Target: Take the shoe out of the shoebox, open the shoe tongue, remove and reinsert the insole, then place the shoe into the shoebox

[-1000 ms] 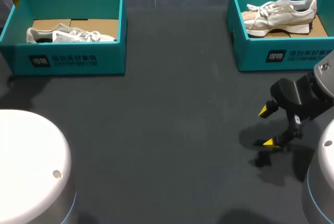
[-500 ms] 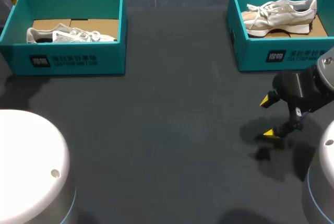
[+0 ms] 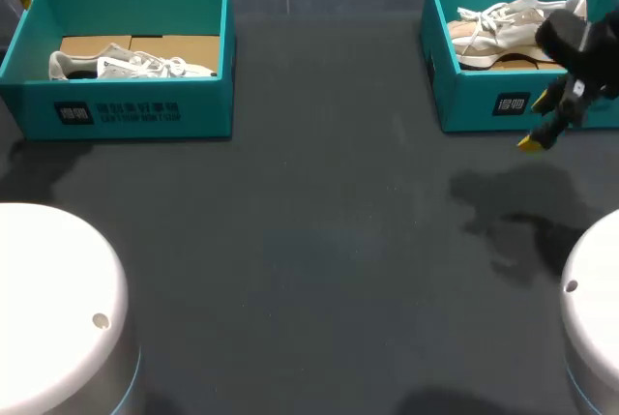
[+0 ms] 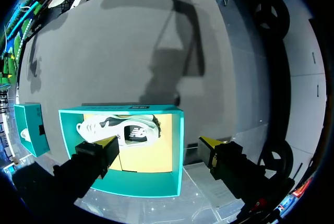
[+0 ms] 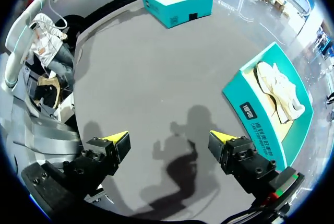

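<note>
Your left pincer (image 4: 158, 143) hangs released above the left teal cardboard shoebox (image 3: 208, 96), with the white lace-up sneaker (image 3: 131, 65) lying inside. Broad bare dark counter (image 3: 309, 241) separates the boxes. Your right pincer (image 3: 540, 123), also released, has swung up off the counter to the front wall of the right teal shoebox (image 3: 474, 96), which holds a cream sneaker (image 3: 522, 18).

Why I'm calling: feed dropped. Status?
Left gripper open by left box. Right gripper open by right box. Left shoe, right shoe both boxed. Nothing seen blocking.
</note>
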Robot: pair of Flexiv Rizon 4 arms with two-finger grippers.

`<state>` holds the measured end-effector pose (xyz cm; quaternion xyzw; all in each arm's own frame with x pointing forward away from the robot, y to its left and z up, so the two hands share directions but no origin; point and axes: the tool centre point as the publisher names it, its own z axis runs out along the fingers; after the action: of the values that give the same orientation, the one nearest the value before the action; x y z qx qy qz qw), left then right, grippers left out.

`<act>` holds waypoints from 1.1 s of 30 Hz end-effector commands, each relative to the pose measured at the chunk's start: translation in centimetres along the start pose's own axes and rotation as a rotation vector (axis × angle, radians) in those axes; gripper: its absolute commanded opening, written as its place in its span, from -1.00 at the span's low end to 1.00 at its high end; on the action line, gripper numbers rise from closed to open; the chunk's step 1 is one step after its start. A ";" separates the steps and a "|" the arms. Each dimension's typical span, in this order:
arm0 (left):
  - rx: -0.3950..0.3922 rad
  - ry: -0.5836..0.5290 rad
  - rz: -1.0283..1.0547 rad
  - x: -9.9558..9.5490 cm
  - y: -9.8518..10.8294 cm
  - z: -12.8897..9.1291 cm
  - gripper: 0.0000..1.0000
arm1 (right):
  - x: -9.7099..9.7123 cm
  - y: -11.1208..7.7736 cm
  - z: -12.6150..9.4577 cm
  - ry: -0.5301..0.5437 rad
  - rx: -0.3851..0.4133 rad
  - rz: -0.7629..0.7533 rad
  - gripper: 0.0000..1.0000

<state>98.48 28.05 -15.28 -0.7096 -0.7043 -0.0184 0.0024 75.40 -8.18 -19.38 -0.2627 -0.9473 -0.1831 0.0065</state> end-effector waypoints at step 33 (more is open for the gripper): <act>-0.001 0.002 0.002 0.1 -0.1 -0.1 1.00 | -24.2 1.8 -6.0 -0.091 0.349 0.623 1.00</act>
<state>98.48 28.05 -15.27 -0.7096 -0.7043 -0.0184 0.0024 93.29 -18.79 -15.91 -0.5207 -0.8505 -0.0741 0.0110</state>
